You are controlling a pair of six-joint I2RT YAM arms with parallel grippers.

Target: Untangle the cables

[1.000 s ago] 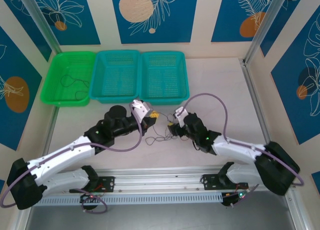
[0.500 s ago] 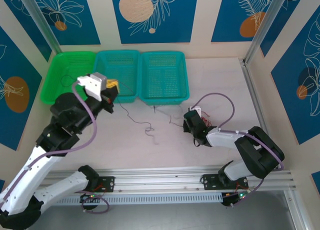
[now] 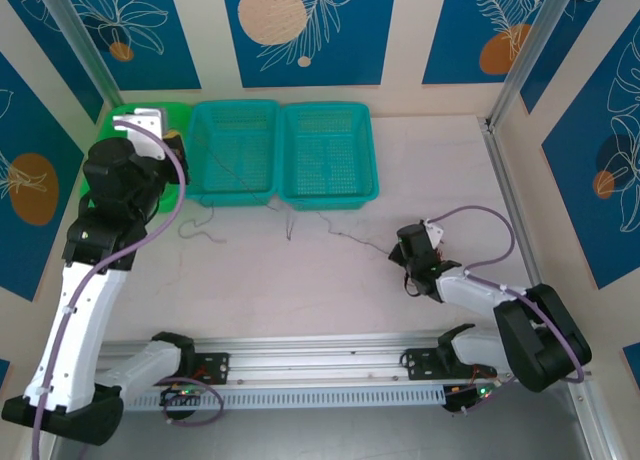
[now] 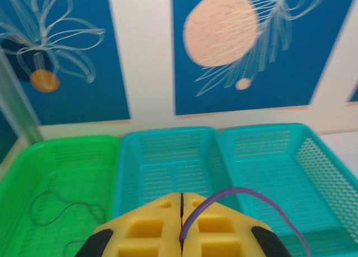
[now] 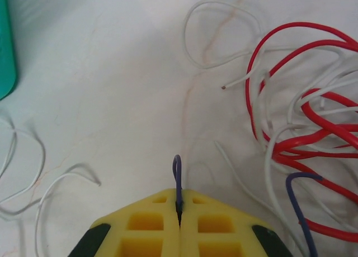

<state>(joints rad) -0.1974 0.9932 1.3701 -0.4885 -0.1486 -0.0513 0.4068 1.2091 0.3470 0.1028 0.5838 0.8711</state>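
Note:
My left gripper is shut on a thin purple cable that arches off to the right. In the top view it is raised over the right side of the green basket. A thin dark cable trails from there across the table toward my right gripper, which is low on the table. My right gripper is shut on a small purple cable loop. A tangle of red and white cables lies just right of it.
Two teal baskets stand beside the green one along the back. The green basket holds a dark cable. Loose white cables lie left of my right gripper. A grey strand lies on the table.
My left arm swung up and left from the table's middle to the green basket, drawing a cable out. My right gripper shut on a cable loop and shifted right.

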